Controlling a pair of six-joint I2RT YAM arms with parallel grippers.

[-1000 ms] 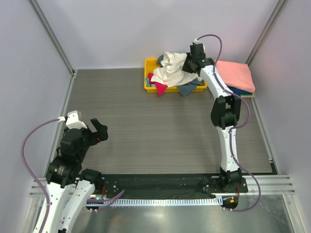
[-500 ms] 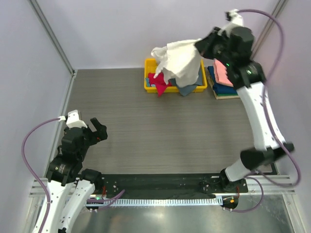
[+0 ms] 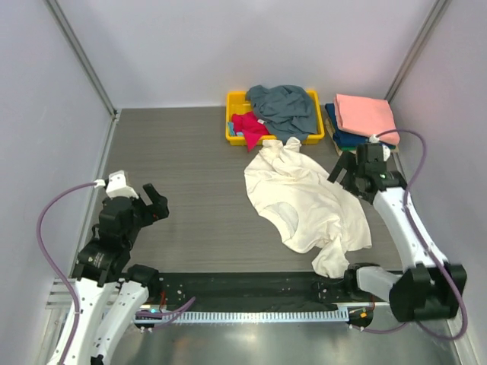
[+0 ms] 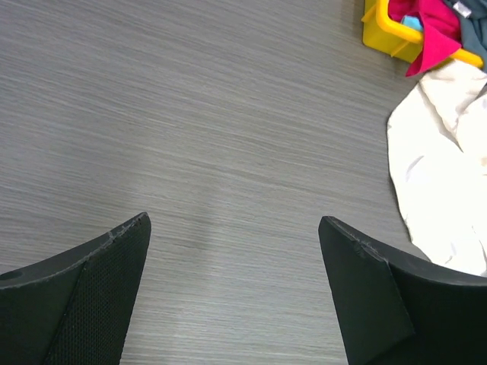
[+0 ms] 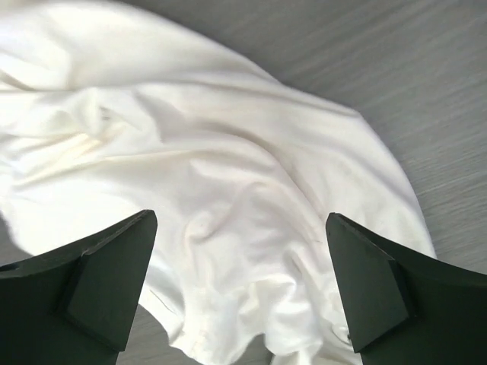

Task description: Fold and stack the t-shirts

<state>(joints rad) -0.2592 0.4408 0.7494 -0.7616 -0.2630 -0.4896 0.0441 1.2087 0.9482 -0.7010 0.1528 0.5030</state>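
A large cream-white t-shirt (image 3: 304, 201) lies crumpled on the table, right of centre, and fills the right wrist view (image 5: 228, 152). My right gripper (image 3: 342, 172) hangs open just above the shirt's right edge, and its fingers (image 5: 114, 266) hold nothing. My left gripper (image 3: 156, 204) stands open over bare table at the near left (image 4: 234, 220). The shirt's left edge (image 4: 445, 190) shows at the right of the left wrist view. A grey-blue t-shirt (image 3: 283, 109) and a magenta one (image 3: 245, 125) lie in the bin. A folded salmon-pink t-shirt (image 3: 367, 115) rests on a navy one (image 3: 346, 138).
The yellow plastic bin (image 3: 230, 114) stands at the back centre, with its corner (image 4: 377, 30) also in the left wrist view. The folded stack sits in the back right corner beside the wall. Grey walls close in the table on three sides.
The right gripper lifted the cream-white t-shirt out of the bin, carried it towards the near side and let go. The shirt now lies on the table. The left arm has barely moved.
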